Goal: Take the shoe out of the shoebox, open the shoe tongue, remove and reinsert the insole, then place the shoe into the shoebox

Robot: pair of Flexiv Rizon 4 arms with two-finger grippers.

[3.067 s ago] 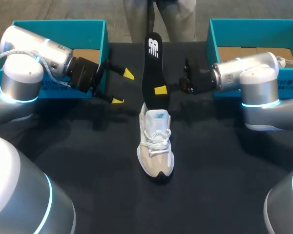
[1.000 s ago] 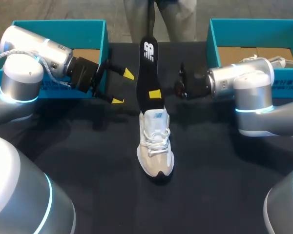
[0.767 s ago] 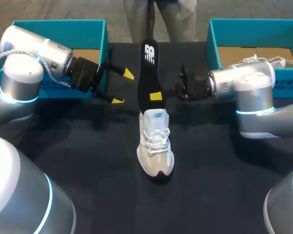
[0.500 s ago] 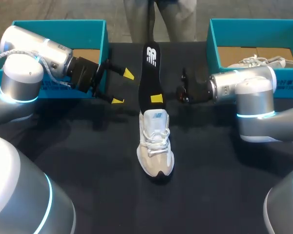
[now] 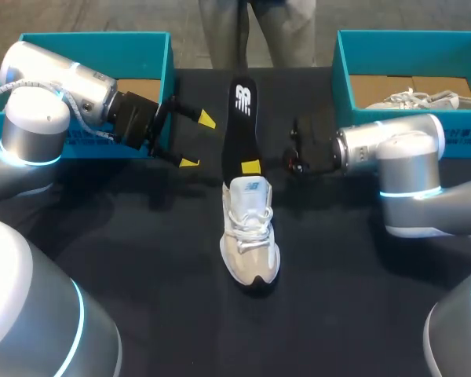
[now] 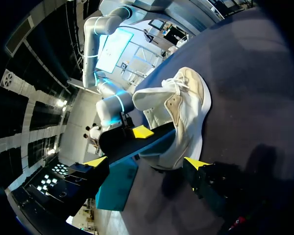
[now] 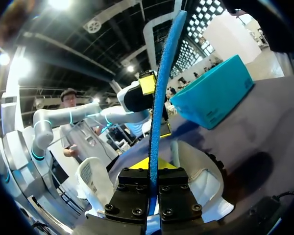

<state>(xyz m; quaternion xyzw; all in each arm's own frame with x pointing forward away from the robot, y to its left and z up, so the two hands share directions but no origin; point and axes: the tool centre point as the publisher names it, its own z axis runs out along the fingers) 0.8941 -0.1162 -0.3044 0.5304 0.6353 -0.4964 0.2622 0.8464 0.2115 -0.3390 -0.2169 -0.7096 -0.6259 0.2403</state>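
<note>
Between two shoeboxes (image 5: 133, 53) (image 5: 408, 52), one shoe (image 5: 250, 236), one insole (image 5: 239, 118)

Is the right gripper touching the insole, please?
Touching. The right wrist view shows the insole edge-on between the right gripper's two fingers, pinched from both sides.

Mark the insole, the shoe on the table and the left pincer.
insole (image 5: 237, 129): head view, its black middle.
shoe (image 5: 250, 232): head view, on its laces.
left pincer (image 5: 198, 141): head view, midway between its yellow tips.
</note>
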